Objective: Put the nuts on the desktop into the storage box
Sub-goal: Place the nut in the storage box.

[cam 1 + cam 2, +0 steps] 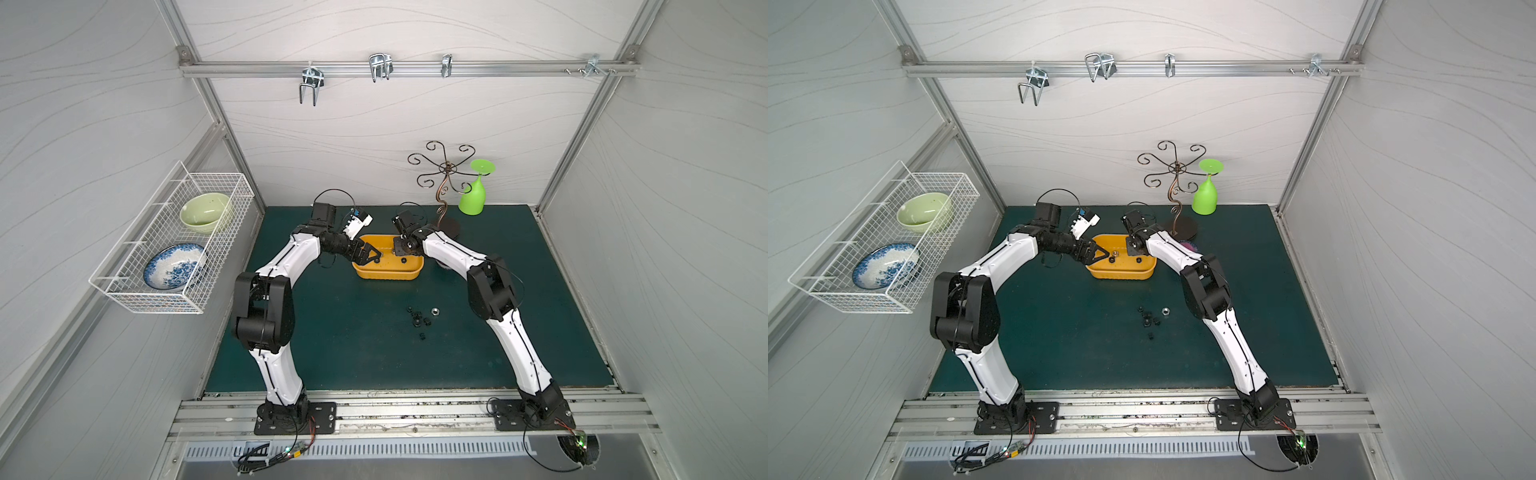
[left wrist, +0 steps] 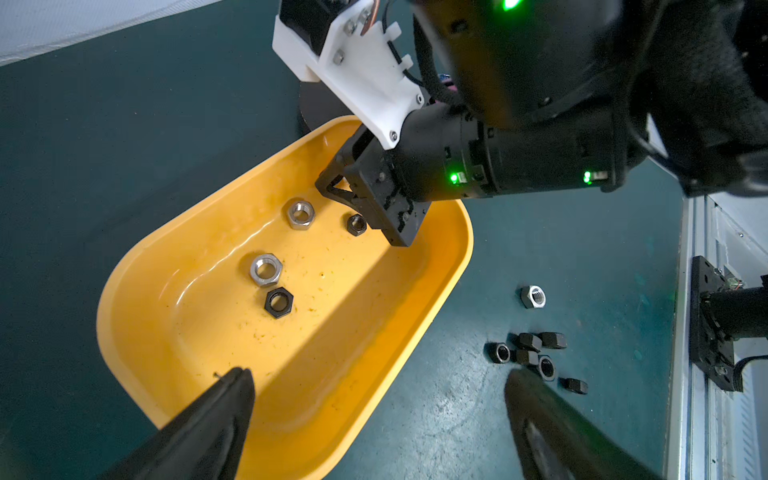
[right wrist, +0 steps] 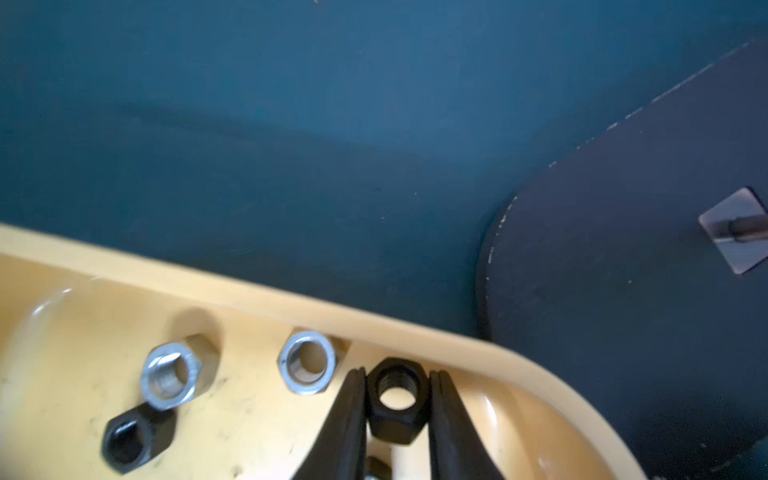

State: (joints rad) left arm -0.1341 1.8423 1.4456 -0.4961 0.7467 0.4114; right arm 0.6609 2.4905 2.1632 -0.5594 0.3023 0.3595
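Note:
The yellow storage box [image 1: 386,276] [image 1: 1121,275] sits on the dark teal desktop [image 1: 353,353] toward the back. My right gripper [image 3: 397,371] [image 1: 401,249] reaches down into the box's right end and is shut on a black nut [image 3: 397,409]. Two silver nuts [image 3: 309,368] [image 2: 266,270] and two black nuts [image 2: 279,302] lie on the box floor. My left gripper [image 2: 376,374] [image 1: 372,253] hangs open over the box's left end, holding nothing. Several black nuts [image 1: 419,320] [image 2: 528,351] and one silver nut [image 1: 435,311] [image 2: 533,296] lie in a cluster on the desktop in front of the box.
A curly metal rack on a dark round base [image 1: 446,226] [image 3: 623,270] stands just behind the box, with a green upturned glass [image 1: 473,199] beside it. A white wire basket [image 1: 124,291] with two bowls hangs on the left wall. The grey rail strip [image 1: 415,411] runs along the front.

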